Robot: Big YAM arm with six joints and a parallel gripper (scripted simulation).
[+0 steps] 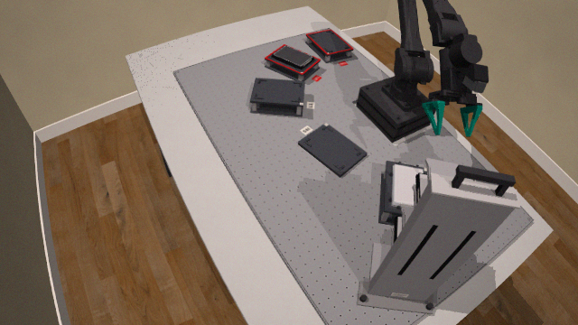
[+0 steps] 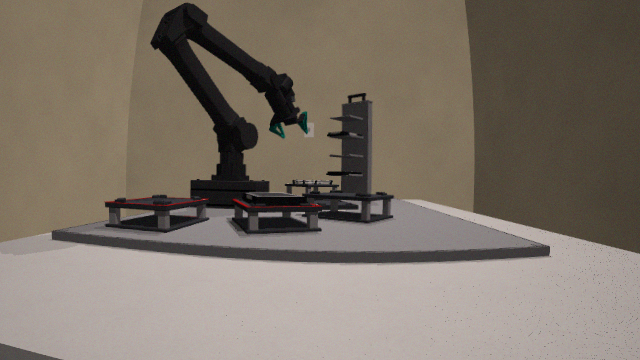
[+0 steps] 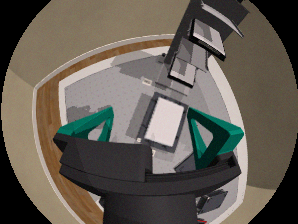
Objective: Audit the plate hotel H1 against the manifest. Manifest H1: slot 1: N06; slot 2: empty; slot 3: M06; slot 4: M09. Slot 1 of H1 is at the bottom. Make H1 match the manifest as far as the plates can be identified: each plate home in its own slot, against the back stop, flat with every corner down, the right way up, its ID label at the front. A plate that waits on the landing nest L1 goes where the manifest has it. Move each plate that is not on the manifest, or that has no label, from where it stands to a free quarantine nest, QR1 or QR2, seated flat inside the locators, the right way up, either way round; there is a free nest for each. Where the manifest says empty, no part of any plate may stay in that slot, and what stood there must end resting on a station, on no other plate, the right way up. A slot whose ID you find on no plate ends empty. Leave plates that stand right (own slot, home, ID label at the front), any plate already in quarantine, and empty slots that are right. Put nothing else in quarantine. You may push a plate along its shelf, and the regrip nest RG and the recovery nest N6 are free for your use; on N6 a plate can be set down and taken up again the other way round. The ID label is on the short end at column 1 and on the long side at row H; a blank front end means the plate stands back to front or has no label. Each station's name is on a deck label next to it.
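Note:
The plate hotel H1 (image 1: 444, 230) is a grey tower with a black handle at the near right of the deck. In the side view (image 2: 356, 145) its four shelves show; the second from the top and the bottom one look thicker and darker, as if they carry plates. No labels are readable. A white-topped plate (image 1: 403, 184) lies on the nest in front of the hotel, and also shows in the wrist view (image 3: 164, 121). My gripper (image 1: 452, 118) (image 2: 288, 126) hangs open and empty high above the deck, between the arm's base and the hotel.
Two red-rimmed quarantine nests stand at the far end: one (image 1: 293, 60) holds a dark plate, the other (image 1: 329, 43) is bare. A raised dark nest (image 1: 276, 96) and a low flat nest (image 1: 332, 150) are bare. The arm's base (image 1: 393, 110) stands at the right.

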